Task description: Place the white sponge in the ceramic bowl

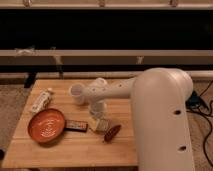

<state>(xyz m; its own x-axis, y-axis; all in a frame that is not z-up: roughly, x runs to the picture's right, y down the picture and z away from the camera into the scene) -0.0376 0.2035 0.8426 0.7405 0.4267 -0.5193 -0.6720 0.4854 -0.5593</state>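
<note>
**Operator:** Camera view first, nearest things: my arm's big white housing (162, 120) fills the right side. Ahead of it lies the wooden table (75, 147), pale planks running side to side.

**Colleague:** And the gripper?

**Operator:** My gripper (101, 121) points straight down near the table's middle, right on top of the white sponge (103, 124). I cannot tell whether it has clamped the sponge or only sits over it; the wrist covers that spot.

**Colleague:** Where's the sponge against the rest?

**Operator:** Taking the sponge as the dial's centre: a reddish-brown oblong item (112, 133) lies just beside it at about four o'clock, a dark flat bar (77, 125) at nine o'clock, and the ceramic bowl (46, 125) beyond the bar, also nine o'clock, its orange inside showing pale swirls. The sponge is outside the bowl.

**Colleague:** Farther back?

**Operator:** A long white tube (41, 101) at the table's far left corner. Behind the table, carpeted floor, then a wall of dark window panels with pale horizontal rails (75, 53). Black cables (202, 102) trail on the floor at right.
</note>
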